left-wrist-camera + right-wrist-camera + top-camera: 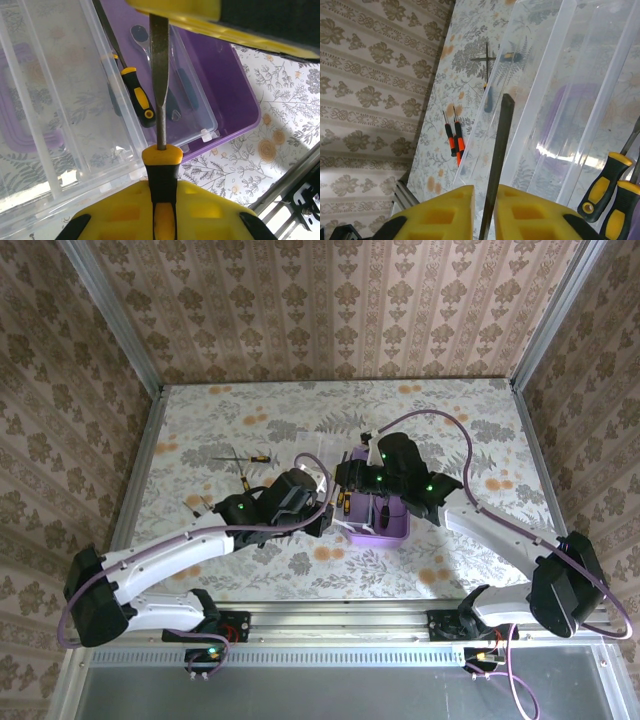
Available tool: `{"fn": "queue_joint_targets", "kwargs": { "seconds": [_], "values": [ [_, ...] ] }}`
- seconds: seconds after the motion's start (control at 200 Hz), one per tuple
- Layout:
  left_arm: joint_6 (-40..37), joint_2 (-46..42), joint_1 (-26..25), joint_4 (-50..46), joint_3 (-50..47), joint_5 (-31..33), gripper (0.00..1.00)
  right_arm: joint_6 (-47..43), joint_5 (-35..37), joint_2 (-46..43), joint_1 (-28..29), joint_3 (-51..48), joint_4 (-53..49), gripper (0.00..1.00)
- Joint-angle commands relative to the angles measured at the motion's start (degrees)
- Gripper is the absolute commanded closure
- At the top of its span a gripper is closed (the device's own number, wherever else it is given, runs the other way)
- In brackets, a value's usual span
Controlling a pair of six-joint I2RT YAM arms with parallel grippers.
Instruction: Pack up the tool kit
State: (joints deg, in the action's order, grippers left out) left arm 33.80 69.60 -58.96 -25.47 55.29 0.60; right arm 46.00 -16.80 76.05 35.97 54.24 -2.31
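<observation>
Step in hand: passing a screwdriver point(160, 90) over the open purple box point(392, 536), mid-table towards the near edge. My left gripper point(161, 192) clamps its handle and my right gripper point(487, 207) pinches the shaft. Next, I judge, one lets go and the other lowers it in.

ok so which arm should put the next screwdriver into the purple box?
Right, probably. The left end effector grips a screwdriver by the handle at the open purple box. The right end effector is up by the clear lid, a dark shaft between its fingers.
</observation>
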Motion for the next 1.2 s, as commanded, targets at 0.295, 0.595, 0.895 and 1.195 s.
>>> {"fn": "queue_joint_targets", "kwargs": {
  "seconds": [0.295, 0.595, 0.895, 1.195],
  "values": [
    [-0.1, -1.3, -0.7, 1.8, 0.8, 1.1, 0.64, -0.6, 1.7, -0.6, 0.4, 1.5, 1.0, 0.95],
    [-2.4, -11.1, 0.5, -5.8, 1.7, 7.7, 0.0, -7.6, 5.0, -1.4, -5.3, 4.7, -7.3, 0.96],
    [1.6, -27.5, 7.1, -11.8, -6.4, 9.7, 0.0, -14.7, -0.3, 9.6, -12.5, 10.5, -15.9, 0.96],
    [4.2, -31.0, 8.5, -13.0, -10.3, 9.1, 0.0, -15.2, -2.5, 17.7, -12.5, 13.3, -16.6, 0.95]
  ]
}}
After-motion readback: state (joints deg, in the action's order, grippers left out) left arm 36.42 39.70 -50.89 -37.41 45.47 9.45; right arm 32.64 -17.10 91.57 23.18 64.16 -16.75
